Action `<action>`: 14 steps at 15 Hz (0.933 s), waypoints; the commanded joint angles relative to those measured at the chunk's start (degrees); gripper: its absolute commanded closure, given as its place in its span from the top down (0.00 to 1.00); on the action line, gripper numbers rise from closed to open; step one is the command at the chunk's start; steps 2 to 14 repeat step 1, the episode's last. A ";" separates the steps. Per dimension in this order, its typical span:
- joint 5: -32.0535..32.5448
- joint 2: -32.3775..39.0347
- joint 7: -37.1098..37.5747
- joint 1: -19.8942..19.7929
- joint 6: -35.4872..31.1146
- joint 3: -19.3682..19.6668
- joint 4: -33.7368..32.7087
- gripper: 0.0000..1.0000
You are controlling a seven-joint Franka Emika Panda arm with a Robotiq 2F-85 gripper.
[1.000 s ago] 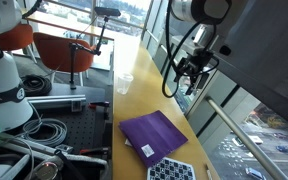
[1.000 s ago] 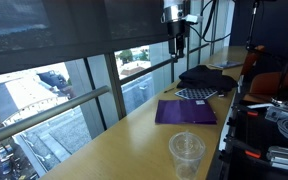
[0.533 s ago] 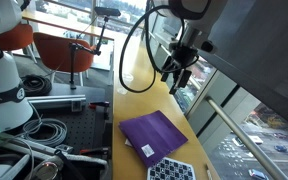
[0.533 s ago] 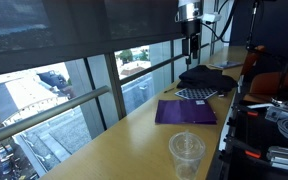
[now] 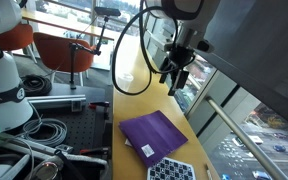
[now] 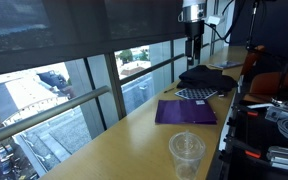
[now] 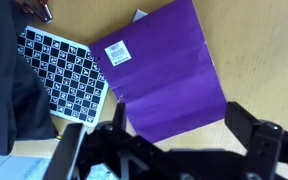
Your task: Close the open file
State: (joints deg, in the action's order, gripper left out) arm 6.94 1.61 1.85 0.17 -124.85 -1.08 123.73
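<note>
Gripper (image 7: 169, 148) open above 1 file (image 7: 169, 70), prob. closed.

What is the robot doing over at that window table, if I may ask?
The arm's end effector hovers open and empty above the wooden table, touching nothing. Below it, the thin purple folder lies flat with one cover facing up, a small white label on it, so it looks shut. A black-and-white checkered board lies right beside the folder.
</note>
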 commanded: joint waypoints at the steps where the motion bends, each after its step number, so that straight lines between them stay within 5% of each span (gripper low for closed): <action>1: -0.03 0.01 -0.02 0.21 0.19 0.19 -0.13 1.00; 14: -0.03 0.01 -0.02 0.21 0.19 0.19 -0.13 1.00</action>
